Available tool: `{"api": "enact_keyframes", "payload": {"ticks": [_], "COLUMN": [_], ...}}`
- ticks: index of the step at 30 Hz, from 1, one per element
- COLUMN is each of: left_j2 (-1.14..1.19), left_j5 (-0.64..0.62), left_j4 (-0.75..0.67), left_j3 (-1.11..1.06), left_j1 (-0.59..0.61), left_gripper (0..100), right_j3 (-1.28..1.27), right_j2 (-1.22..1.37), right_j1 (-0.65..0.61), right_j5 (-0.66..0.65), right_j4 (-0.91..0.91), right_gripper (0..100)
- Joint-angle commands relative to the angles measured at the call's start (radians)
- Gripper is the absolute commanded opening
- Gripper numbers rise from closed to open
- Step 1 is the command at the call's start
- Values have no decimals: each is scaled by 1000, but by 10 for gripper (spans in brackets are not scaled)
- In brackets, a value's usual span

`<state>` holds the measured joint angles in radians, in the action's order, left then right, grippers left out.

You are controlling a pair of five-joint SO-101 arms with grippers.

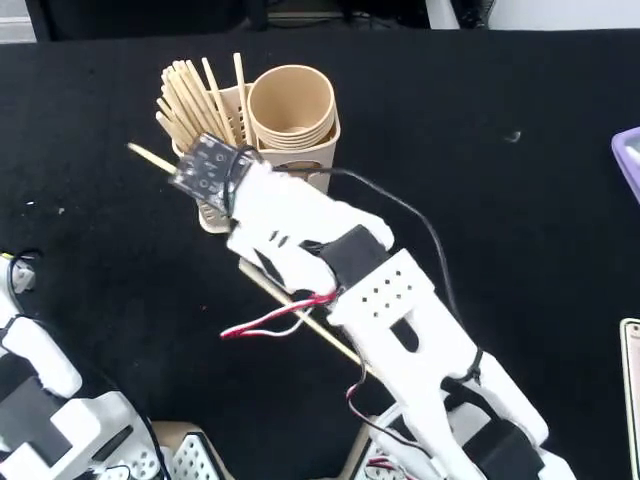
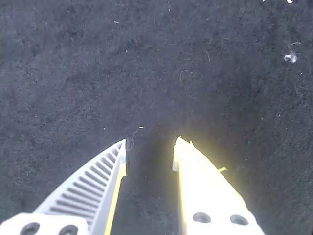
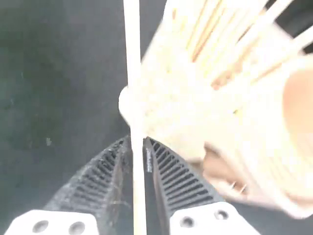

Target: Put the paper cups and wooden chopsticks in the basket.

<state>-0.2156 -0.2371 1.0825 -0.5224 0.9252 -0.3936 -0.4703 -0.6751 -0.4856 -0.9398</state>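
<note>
My right pincer (image 3: pixel 137 147) pinches one chopstick (image 3: pixel 131 58) beside the basket (image 1: pixel 320 155), upper left of the high view; I should tip it upright (slowly) before releasing.

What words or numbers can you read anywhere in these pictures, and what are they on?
None can be read.
No words, numbers or signs show on the basket, the paper cups, the chopsticks or the right arm.
The dark board on its wrist has only tiny marks, too small to read.
</note>
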Motion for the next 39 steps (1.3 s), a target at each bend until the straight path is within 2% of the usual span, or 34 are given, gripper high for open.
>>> {"api": "enact_keyframes", "payload": {"ticks": [1, 11, 20, 27, 39], "left_j2": [-21, -26, -23, -32, -32], "left_j5": [-3, -3, -3, -5, -9], "left_j4": [8, 6, 5, -97, -112], "left_j3": [31, -18, -67, -143, -157], "left_j1": [-25, -108, -237, -252, -254], "left_gripper": [163, 163, 163, 163, 160], "right_j3": [188, 759, 1121, 1188, 1029], "right_j2": [-36, 223, 486, 618, 644], "right_j1": [-44, -48, -29, 2, 78], "right_j5": [48, 293, 305, 305, 307], "right_j4": [28, 28, 172, 296, 184], "right_gripper": [10, 10, 11, 11, 11]}}
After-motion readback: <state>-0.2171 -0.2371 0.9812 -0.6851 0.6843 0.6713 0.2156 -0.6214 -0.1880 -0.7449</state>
